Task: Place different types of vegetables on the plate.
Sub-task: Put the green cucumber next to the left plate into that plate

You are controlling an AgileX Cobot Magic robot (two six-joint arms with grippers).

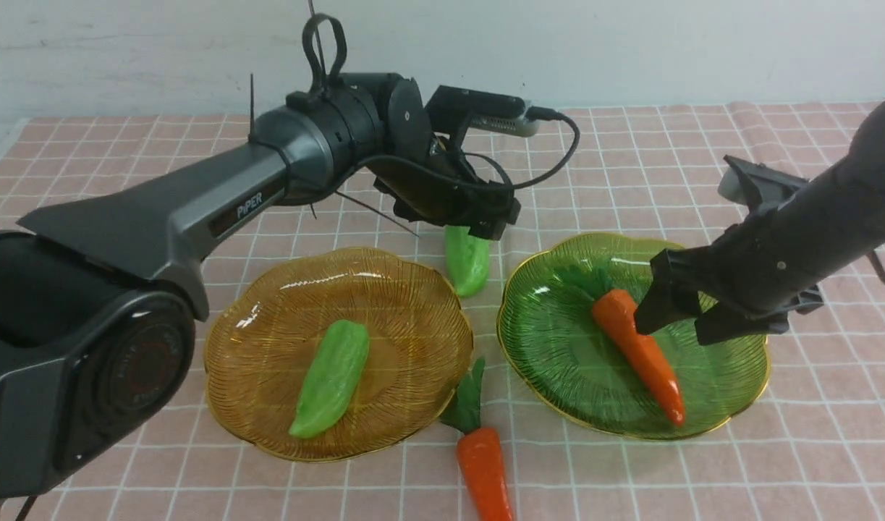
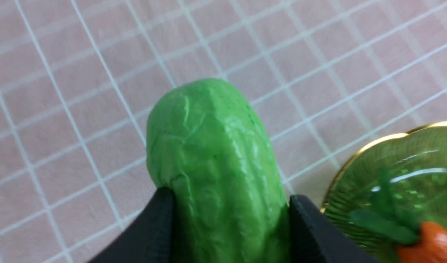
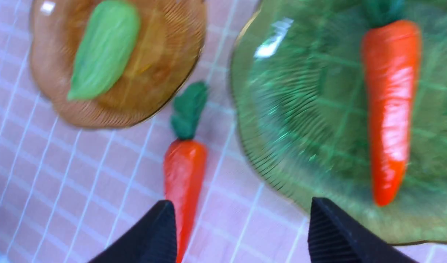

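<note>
- Pink checked cloth (image 1: 703, 145), white wall behind. Two plates sit side by side mid-cloth: amber plate (image 1: 413, 318) on my left, green plate (image 1: 558, 362) on my right.
- Amber plate holds one gourd (image 1: 330, 376). Green plate holds one carrot (image 1: 641, 354).
- Left gripper (image 1: 478, 228): fingers pressed on both sides of the far gourd (image 1: 467, 264), between the plates toward the cloth's far edge. Its lower end hangs clear of the cloth.
- Right gripper (image 1: 677, 325): jaws wide, nothing held, moving over the green plate beside that carrot.
- Loose carrot (image 1: 483, 470) lies near the cloth's near edge, with its leaves just beside the amber rim.
- Risks as I see them:
  - The grip looks end-biased on glossy plastic, so the gourd could pivot or squirt out on the way.
  - The gourd belongs on the amber plate. The right arm is moving nearby, so the arms could clash.
  - Reaching for the loose carrot could nudge the amber rim.
</note>
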